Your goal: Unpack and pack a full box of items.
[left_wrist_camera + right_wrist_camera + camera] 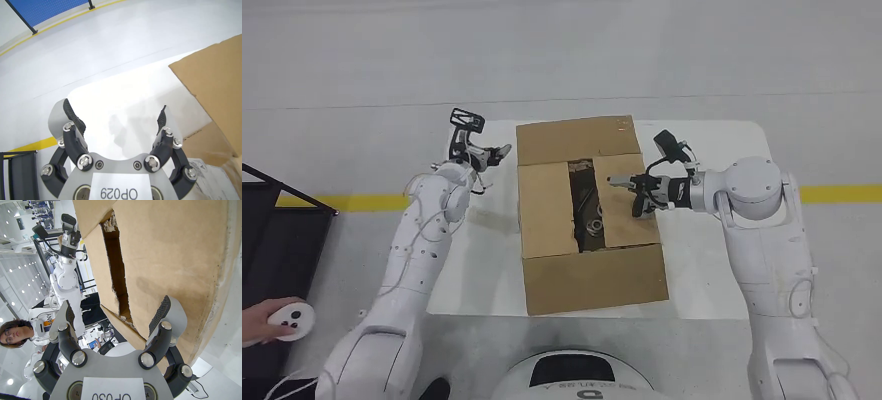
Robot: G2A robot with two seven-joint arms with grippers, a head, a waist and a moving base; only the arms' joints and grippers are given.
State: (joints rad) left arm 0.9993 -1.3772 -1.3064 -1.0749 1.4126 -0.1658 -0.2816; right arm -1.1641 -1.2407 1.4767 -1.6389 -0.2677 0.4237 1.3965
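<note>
Cardboard box point(592, 280), flaps point(542, 210) ajar, dark items point(587, 215) inside, left pincer point(115, 105) spread, empty, right pincer point(116, 301) spread, empty

white code label point(115, 186) on left hand point(115, 103), matching label point(112, 389) on right hand point(116, 299)

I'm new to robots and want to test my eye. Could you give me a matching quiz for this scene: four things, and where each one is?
Things:
1. left gripper
2. right gripper
3. cardboard box
4. yellow line

Places:
A. on the floor
B. on the white table
C. over a flap of the box
D. above the table, beside the box

Pairs: 1-D, 2-C, 3-B, 4-A.
</note>
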